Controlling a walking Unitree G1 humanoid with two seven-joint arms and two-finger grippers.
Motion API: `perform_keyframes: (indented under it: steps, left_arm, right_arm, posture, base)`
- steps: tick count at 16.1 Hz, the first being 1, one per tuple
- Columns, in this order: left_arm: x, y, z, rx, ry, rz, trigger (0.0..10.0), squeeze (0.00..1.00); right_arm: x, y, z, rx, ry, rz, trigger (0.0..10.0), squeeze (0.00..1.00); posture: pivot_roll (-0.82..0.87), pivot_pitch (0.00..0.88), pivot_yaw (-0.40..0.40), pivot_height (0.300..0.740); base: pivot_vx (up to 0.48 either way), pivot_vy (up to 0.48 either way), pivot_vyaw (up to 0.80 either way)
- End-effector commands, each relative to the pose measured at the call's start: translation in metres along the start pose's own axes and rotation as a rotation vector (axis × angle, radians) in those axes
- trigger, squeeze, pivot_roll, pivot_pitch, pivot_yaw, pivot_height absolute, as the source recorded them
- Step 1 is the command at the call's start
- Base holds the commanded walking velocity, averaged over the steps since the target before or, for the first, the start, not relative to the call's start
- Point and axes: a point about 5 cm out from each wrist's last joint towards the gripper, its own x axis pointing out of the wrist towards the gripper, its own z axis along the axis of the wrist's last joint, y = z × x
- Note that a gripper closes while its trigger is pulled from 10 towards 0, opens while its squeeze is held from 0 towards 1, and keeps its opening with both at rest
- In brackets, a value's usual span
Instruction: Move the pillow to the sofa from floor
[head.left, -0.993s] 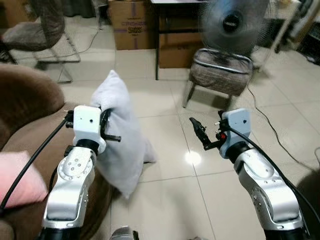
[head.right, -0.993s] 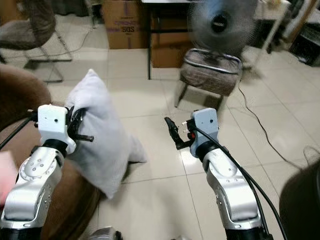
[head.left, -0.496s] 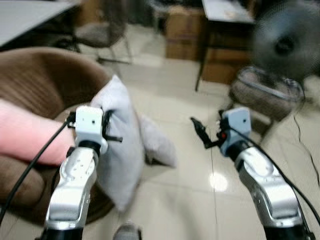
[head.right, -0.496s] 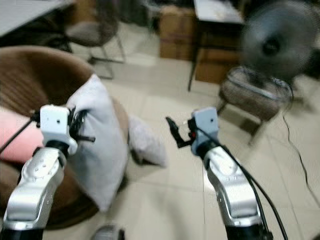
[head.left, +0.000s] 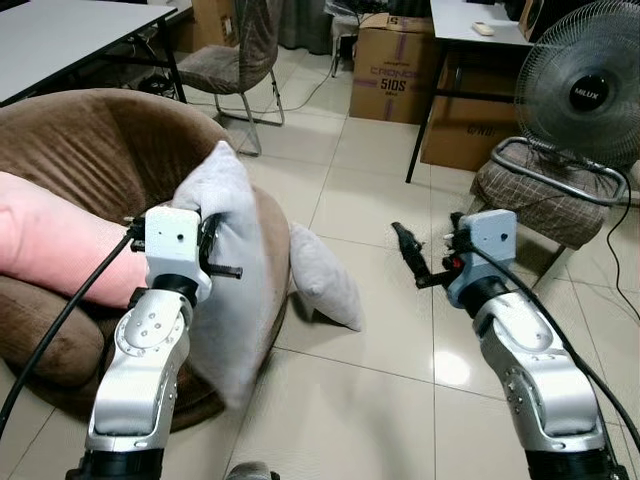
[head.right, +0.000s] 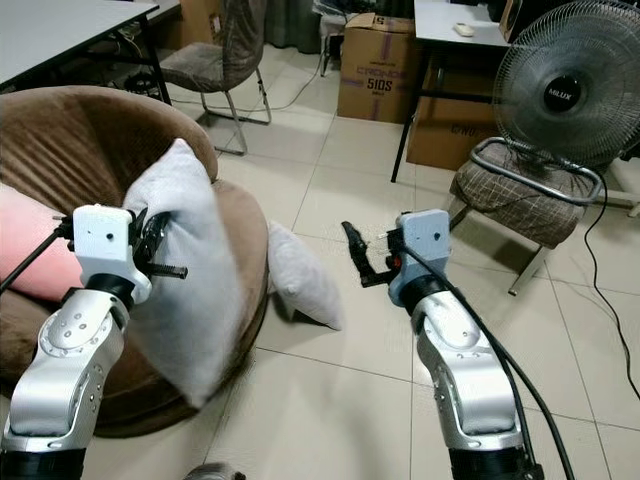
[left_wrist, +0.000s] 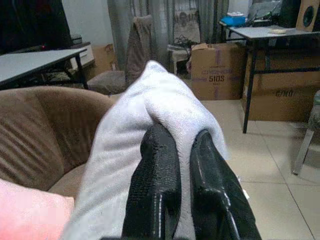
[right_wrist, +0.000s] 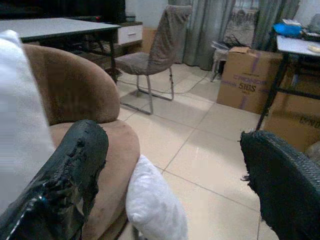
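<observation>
Hanging from the left claw (left_wrist: 172, 165), pinched by only a top fold over the brown sofa (head.left: 90, 150) edge, the grey pillow (head.left: 230, 270) could slip floorward, while the right claw (head.left: 412, 262) gapes wide, empty.

Both head eyes are looking forward and down from above the two arms, sharing the brown sofa (head.left: 90, 150) at the left of the frame and the fan (head.left: 585, 80) at upper right. Each wrist camera is peering closely along its own fingers, both catching the cardboard box (left_wrist: 215, 70).
</observation>
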Motion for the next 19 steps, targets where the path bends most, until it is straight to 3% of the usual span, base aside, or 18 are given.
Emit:
perform_keyframes:
  steps: [1, 7, 11, 13, 19]
  left_arm:
    - [0.0042, 0.0023, 0.0136, 0.005, -0.061, -0.007, 10.0, 0.00]
    - [0.0051, 0.0062, 0.0140, 0.013, -0.058, -0.005, 10.0, 0.00]
    - [0.0058, 0.0080, 0.0145, 0.017, -0.058, -0.006, 10.0, 0.00]
    - [0.0062, 0.0079, 0.0145, 0.020, -0.057, -0.009, 10.0, 0.00]
    - [0.0066, 0.0053, 0.0120, 0.021, -0.050, -0.028, 10.0, 0.00]
  right_arm:
    - [0.0003, 0.0023, 0.0070, -0.011, -0.041, 0.012, 10.0, 0.00]
    - [0.0016, 0.0056, 0.0063, -0.041, -0.039, 0.032, 10.0, 0.00]
    - [0.0019, 0.0090, 0.0055, -0.054, -0.036, 0.049, 10.0, 0.00]
    - [0.0021, 0.0055, 0.0058, -0.018, -0.045, 0.027, 10.0, 0.00]
    - [0.0025, 0.0040, 0.0050, -0.028, -0.043, 0.035, 10.0, 0.00]
  posture:
    - [0.06, 0.000, 0.003, 0.740]
    - [0.06, 0.000, 0.008, 0.740]
    - [0.06, 0.000, 0.011, 0.740]
    - [0.07, 0.000, 0.012, 0.740]
    - [0.06, 0.000, 0.011, 0.740]
  base:
    - [0.334, 0.000, 0.00]
    - [0.353, 0.000, -0.08]
    - [0.370, 0.000, 0.80]
    - [0.364, 0.000, 0.00]
    - [0.351, 0.000, 0.00]
